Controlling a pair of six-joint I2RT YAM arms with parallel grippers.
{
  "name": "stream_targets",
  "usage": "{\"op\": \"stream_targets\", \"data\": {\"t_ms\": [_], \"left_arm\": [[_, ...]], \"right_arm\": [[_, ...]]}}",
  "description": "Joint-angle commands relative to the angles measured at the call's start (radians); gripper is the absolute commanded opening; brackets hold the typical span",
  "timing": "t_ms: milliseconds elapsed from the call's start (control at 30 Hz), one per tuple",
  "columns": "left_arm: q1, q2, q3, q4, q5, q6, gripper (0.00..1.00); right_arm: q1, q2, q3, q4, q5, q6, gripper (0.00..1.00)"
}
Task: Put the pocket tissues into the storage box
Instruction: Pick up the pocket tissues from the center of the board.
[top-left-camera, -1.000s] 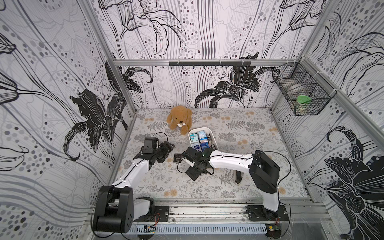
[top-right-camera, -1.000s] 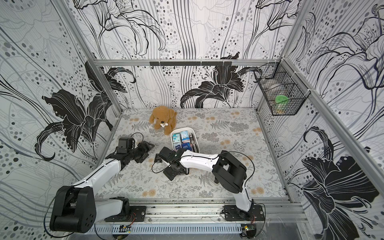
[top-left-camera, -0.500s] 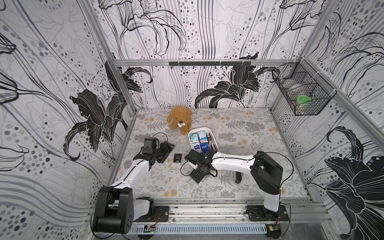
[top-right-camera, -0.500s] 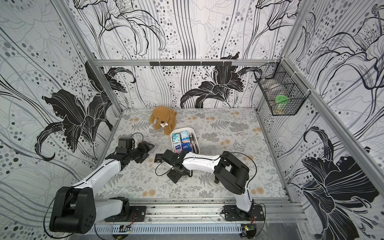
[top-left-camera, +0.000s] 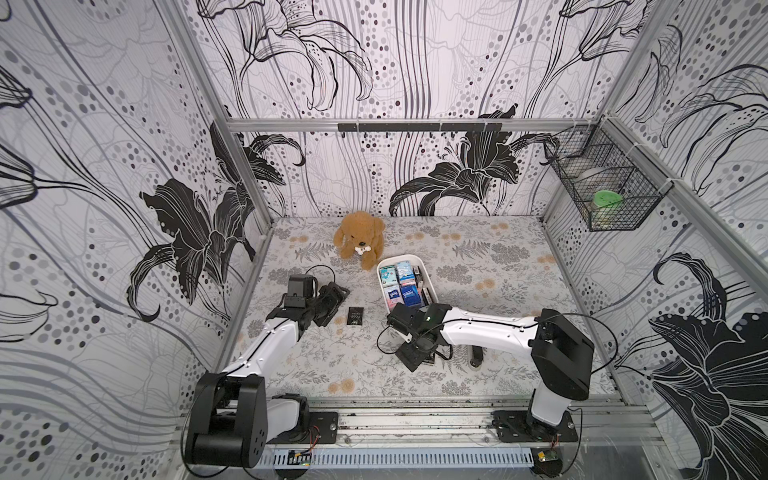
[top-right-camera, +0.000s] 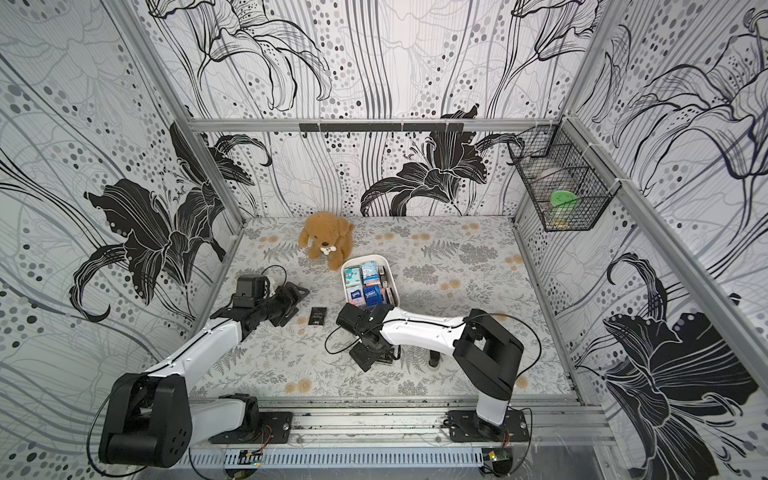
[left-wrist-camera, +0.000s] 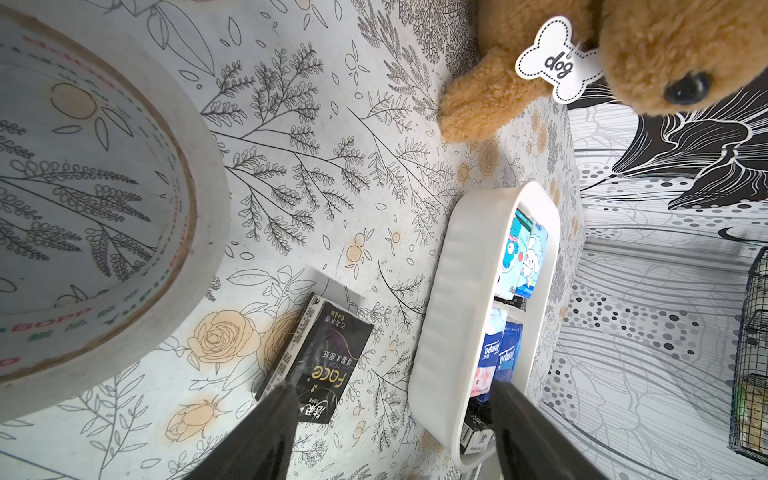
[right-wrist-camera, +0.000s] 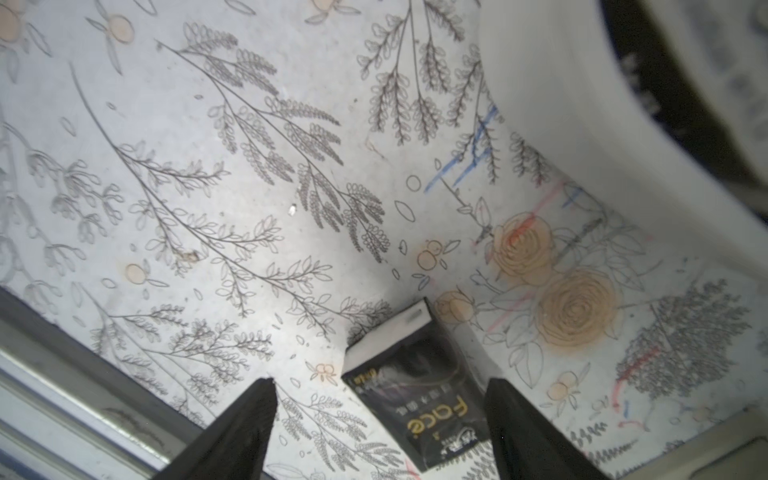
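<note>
The right gripper (right-wrist-camera: 380, 384) has pulled back from the storage box (top-left-camera: 400, 257); it hangs open over a black packet (right-wrist-camera: 419, 390) on the surface (top-left-camera: 478, 266) near the box. The left gripper (left-wrist-camera: 392, 386) stays open, unmoved, by a second black packet (top-left-camera: 355, 318) beside the box. Other pocket tissues (top-left-camera: 405, 282) lie inside it.

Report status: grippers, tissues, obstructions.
Left gripper, right gripper open, empty. Storage box part-filled. Left packet, right packet on table, one before each gripper. Nothing blocking.
</note>
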Motion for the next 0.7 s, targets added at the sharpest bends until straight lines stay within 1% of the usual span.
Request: {"op": "stream_targets", "data": {"t_ms": [0, 233, 367, 433, 533, 600, 667], "left_arm": [[0.01, -0.022, 0.003, 0.008, 0.004, 0.011, 0.77], [0.011, -0.023, 0.004, 0.005, 0.002, 0.006, 0.77], [0.01, -0.016, 0.017, 0.003, 0.001, 0.008, 0.77], [0.011, -0.01, 0.024, -0.003, 0.0, 0.013, 0.77], [0.012, -0.005, 0.03, -0.004, 0.0, 0.015, 0.77], [0.01, -0.005, 0.024, 0.001, 0.0, 0.014, 0.77], [0.01, -0.006, 0.017, 0.006, 0.001, 0.012, 0.77]], "right_arm": [[0.001, 0.004, -0.033, -0.064, 0.061, -0.077, 0.85], [0.001, 0.012, -0.078, -0.033, 0.068, -0.117, 0.85], [0.001, 0.045, -0.091, -0.018, 0.068, -0.11, 0.82], [0.001, 0.054, -0.095, -0.009, 0.066, -0.107, 0.78], [0.001, 0.062, -0.096, -0.007, 0.065, -0.1, 0.65], [0.0, 0.063, -0.091, -0.01, 0.064, -0.095, 0.55], [0.001, 0.062, -0.086, -0.018, 0.062, -0.087, 0.49]]}}
